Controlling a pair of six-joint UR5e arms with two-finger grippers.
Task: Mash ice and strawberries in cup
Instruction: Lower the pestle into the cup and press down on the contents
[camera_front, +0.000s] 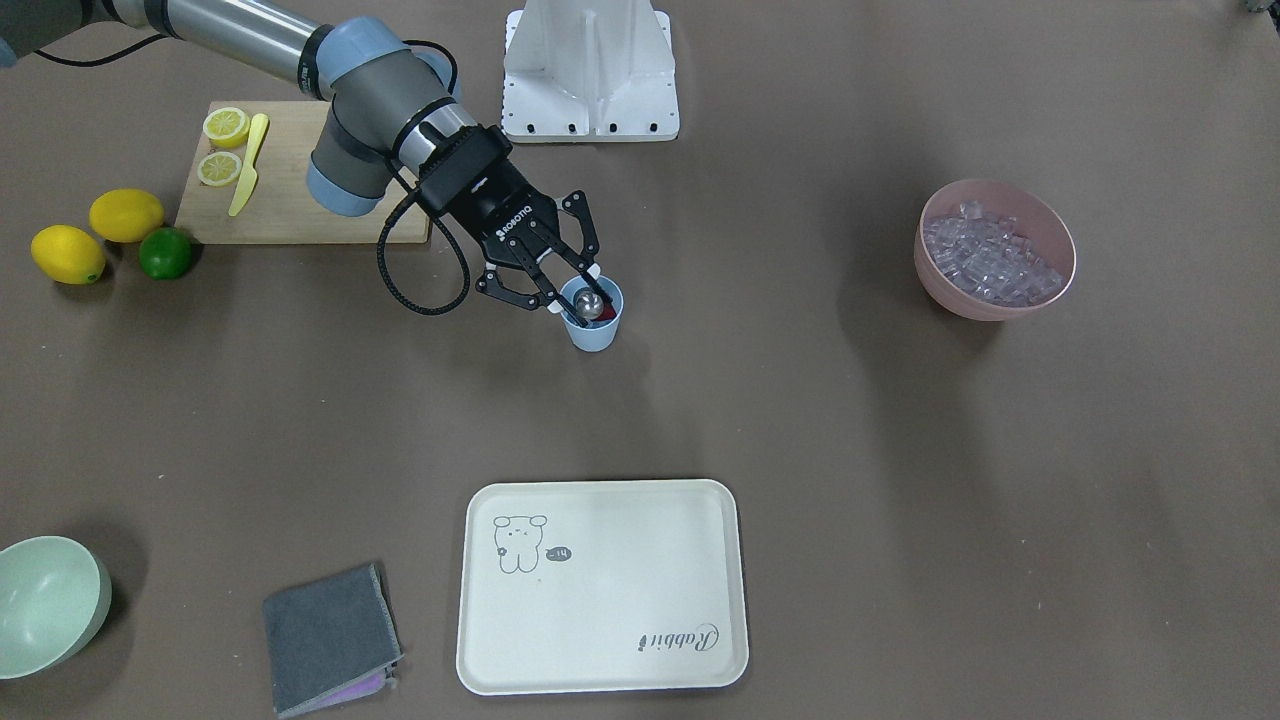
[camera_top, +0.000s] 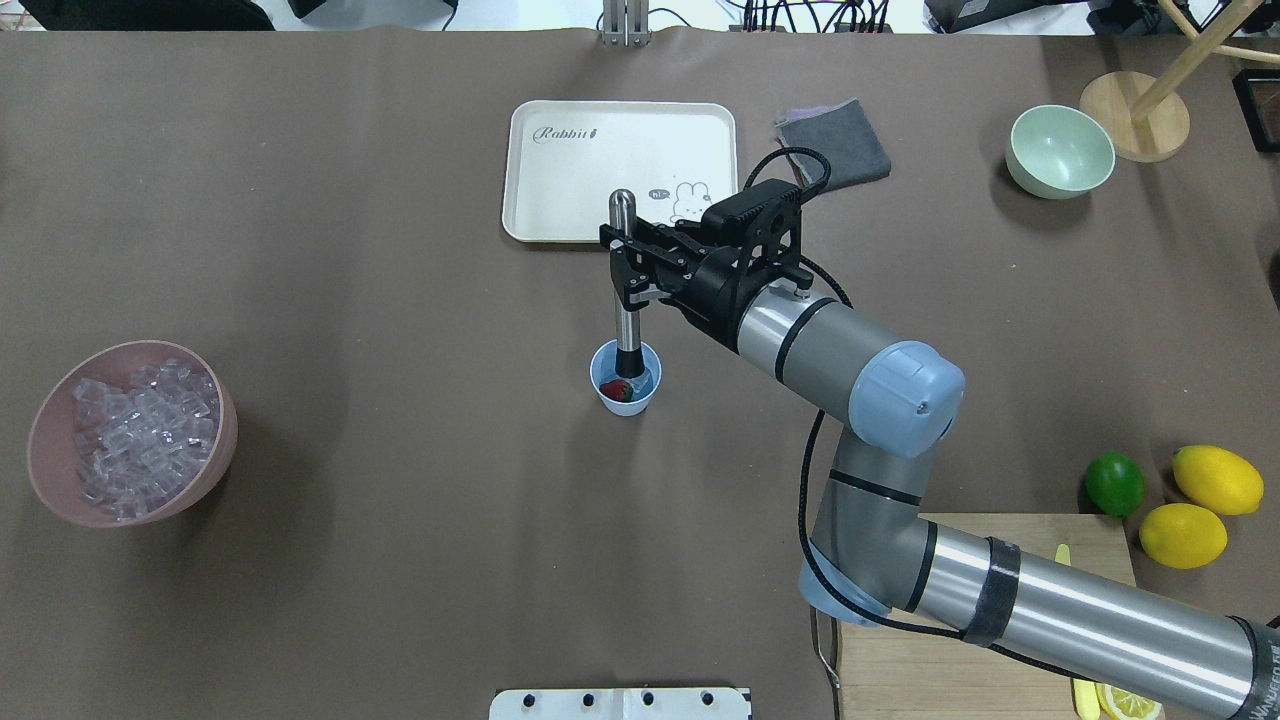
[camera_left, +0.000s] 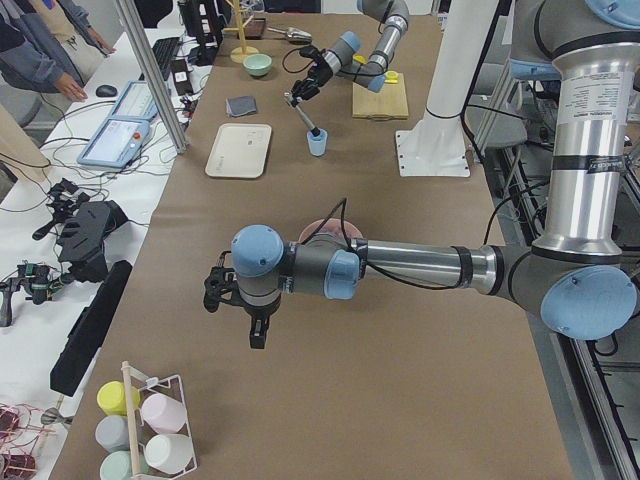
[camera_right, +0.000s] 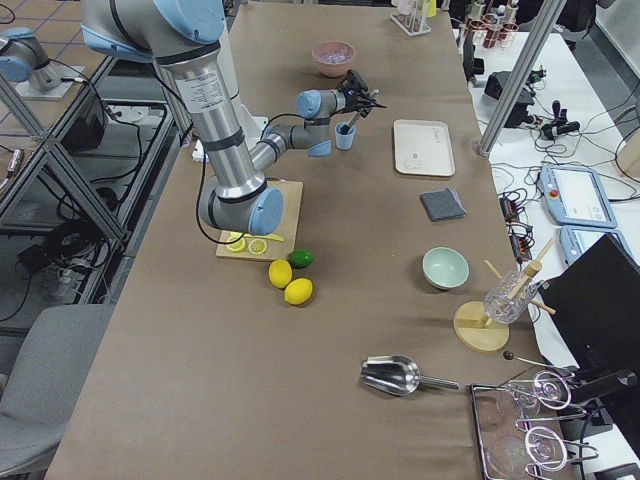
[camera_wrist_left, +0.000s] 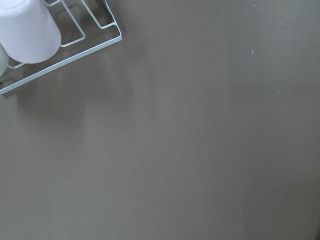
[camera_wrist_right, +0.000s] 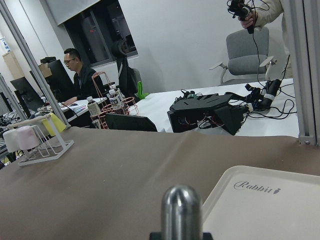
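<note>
Right gripper (camera_top: 625, 265) is clamping the steel muddler (camera_top: 624, 300), foot sitting in the blue cup (camera_top: 628, 408) mid-table with the strawberry (camera_top: 617, 389). Ice (camera_top: 140, 430) is lying in the pink bowl (camera_top: 222, 465), well apart; tray (camera_top: 580, 190) near. Left gripper (camera_left: 213, 292): empty; cannot tell if open or shut.

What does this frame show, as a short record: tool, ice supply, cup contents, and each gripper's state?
tool: metal muddler, lower end inside the cup
ice: heaped in the pink bowl, well apart from the cup
cup contents: one strawberry; whether any ice is inside cannot be told
right gripper: shut on the muddler's shaft, above the cup
left gripper: over bare table, far from the cup; open or shut cannot be told
</note>
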